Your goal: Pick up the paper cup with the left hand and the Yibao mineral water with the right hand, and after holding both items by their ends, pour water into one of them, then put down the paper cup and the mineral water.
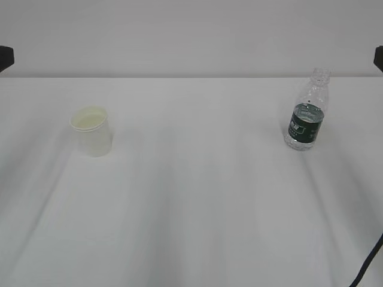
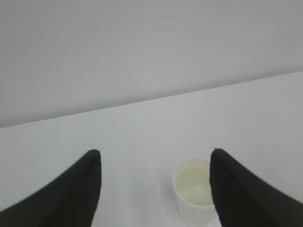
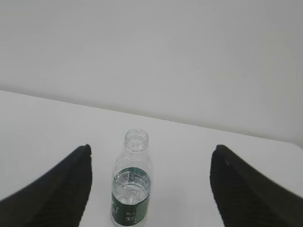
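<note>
While both sat untouched on the table [image 1: 191,227], the paper cup [image 1: 91,131] looked light, crushable – grip mid-wall; the Yibao mineral water [image 1: 306,111], uncapped, part-full, slippery – grip label. Left hand [image 2: 156,184], right hand [image 3: 150,182] gaped wide, empty.

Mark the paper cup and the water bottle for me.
paper cup [image 1: 93,134], exterior view, on its outer side wall.
Yibao mineral water [image 1: 307,124], exterior view, on the green label band.

Bottle label: print present, not legible

The Yibao mineral water [image 1: 306,118] carries a dark green label band with pale marks on it, too small and blurred to read; no other lettering appears anywhere around it.
</note>
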Motion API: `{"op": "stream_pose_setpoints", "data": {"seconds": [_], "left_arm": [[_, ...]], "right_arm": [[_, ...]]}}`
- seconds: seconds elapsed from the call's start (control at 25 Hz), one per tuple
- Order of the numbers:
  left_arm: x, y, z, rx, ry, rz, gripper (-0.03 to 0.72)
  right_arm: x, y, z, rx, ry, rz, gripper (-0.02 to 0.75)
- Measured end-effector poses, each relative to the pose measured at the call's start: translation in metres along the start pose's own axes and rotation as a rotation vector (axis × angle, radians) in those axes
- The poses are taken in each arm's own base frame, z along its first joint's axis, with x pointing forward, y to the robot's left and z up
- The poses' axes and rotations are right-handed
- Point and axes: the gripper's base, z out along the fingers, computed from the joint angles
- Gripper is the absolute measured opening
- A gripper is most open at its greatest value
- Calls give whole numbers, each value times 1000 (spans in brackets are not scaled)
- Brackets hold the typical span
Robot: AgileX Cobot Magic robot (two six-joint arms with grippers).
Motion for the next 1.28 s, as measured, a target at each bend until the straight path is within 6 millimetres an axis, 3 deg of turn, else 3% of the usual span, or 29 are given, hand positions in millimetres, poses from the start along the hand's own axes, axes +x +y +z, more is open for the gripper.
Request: {"op": "stream_pose_setpoints", "data": {"seconds": [0.24, 0.84, 1.28], "left_arm": [[-1, 2, -8, -31, 32, 8, 584], [-25, 4, -52, -80, -65, -6, 588], [-30, 6, -74, -119, -72, -20, 588]], "right_arm": [[-7, -1, -11, 5, -28, -19, 589], [-21, -5, -54, 46, -24, -25, 589], [-20, -6, -69, 61, 8, -24, 589]]}}
